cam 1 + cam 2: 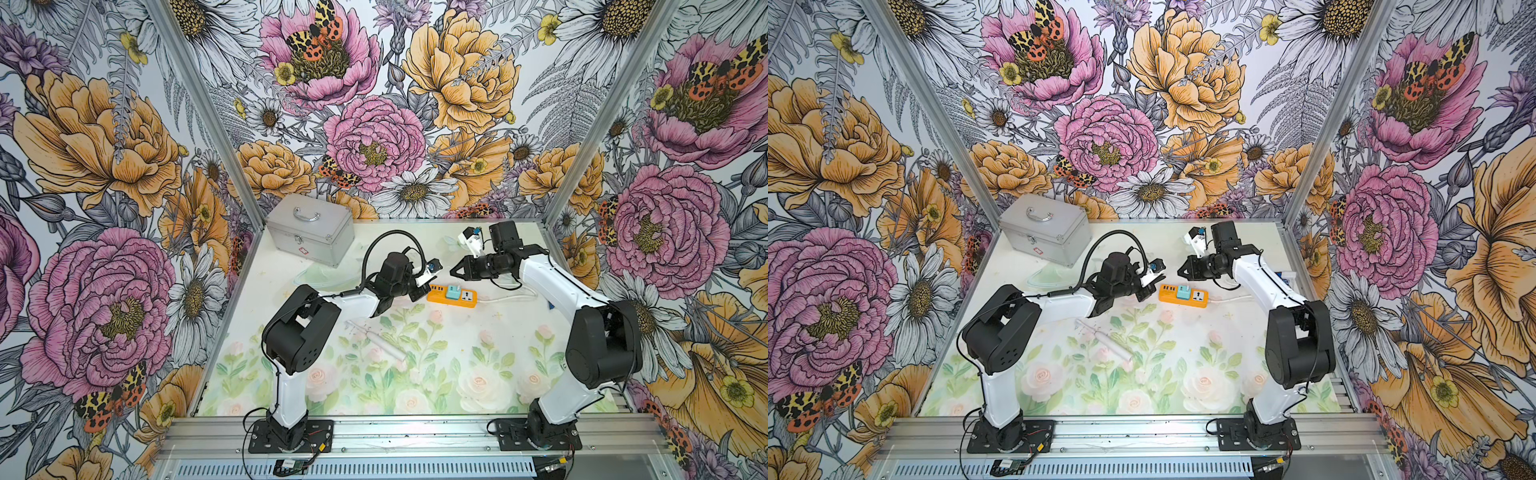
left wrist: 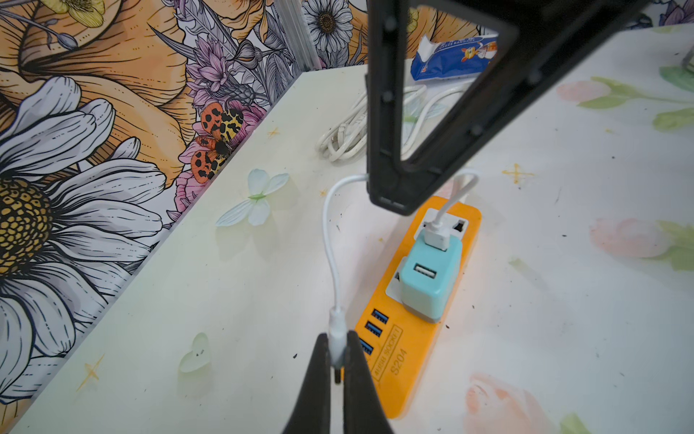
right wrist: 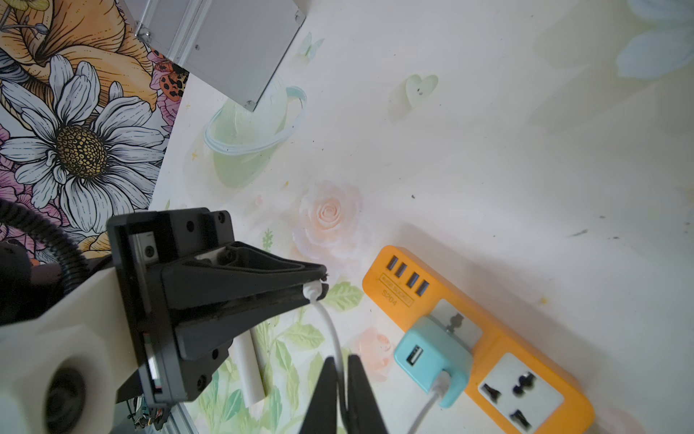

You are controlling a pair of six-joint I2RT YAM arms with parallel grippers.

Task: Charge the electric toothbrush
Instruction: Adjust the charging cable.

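The electric toothbrush [image 1: 380,343] [image 1: 1106,343] lies flat on the mat in front of the left arm, untouched; its white handle end [image 3: 249,372] also shows in the right wrist view. An orange power strip [image 1: 465,301] [image 2: 405,338] carries a teal plug adapter [image 2: 428,285] [image 3: 432,357] with a thin white cable [image 2: 330,240] looping out of it. My left gripper [image 2: 338,349] [image 3: 319,287] is shut on that cable's white connector end, just off the strip's near end. My right gripper [image 3: 340,360] [image 1: 453,270] hangs over the strip with its jaws narrowly closed around the cable's middle.
A silver case [image 1: 309,228] stands at the back left of the table. A thick coiled white cord [image 2: 345,139] and a blue packet [image 2: 450,56] lie by the right wall behind the strip. Both arms meet over the strip.
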